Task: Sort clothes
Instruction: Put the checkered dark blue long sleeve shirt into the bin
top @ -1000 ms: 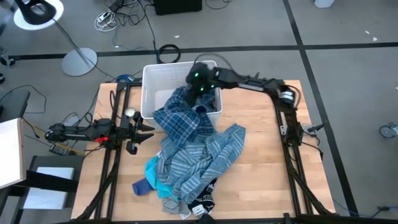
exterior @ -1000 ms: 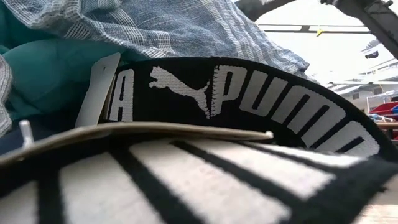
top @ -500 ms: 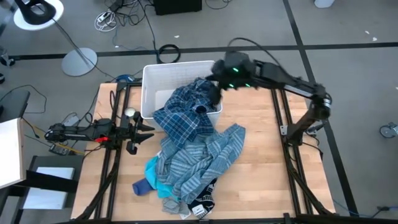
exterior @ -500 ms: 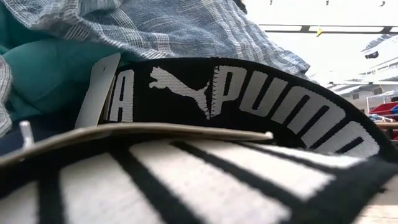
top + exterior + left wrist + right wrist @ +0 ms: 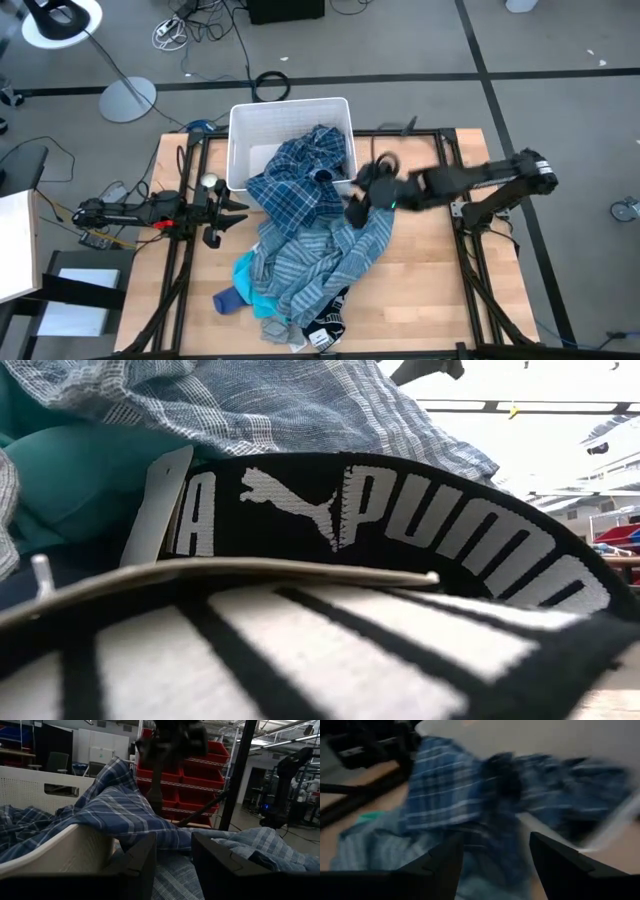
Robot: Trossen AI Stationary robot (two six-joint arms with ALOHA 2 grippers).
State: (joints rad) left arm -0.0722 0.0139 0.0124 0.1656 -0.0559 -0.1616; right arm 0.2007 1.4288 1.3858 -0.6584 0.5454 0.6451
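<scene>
A navy plaid shirt [image 5: 300, 180] hangs over the near wall of the white bin [image 5: 245, 135], part inside and part on the table. It also shows in the left wrist view [image 5: 115, 810]. A blue-grey striped shirt [image 5: 335, 250] lies spread on the table below it, over a turquoise top [image 5: 262, 302]. A blue sock [image 5: 227, 298] lies at the pile's left. A dark piece with white stripes and lettering [image 5: 325, 325] [image 5: 400, 550] lies at the near edge. My right gripper [image 5: 355, 212] [image 5: 495, 865] is open and empty above the striped shirt's far right part. My left gripper [image 5: 235, 215] [image 5: 175, 862] is open at the table's left.
The pile fills the table's middle, from the bin to the near edge. Bare wood [image 5: 430, 270] shows to its right and a narrower strip to its left. Black frame rails [image 5: 470, 260] run along both sides of the table.
My right gripper has left the plaid shirt at the bin, risen, then swung toward the near edge and down to the striped shirt's far right part. The plaid shirt stays draped over the bin wall.
</scene>
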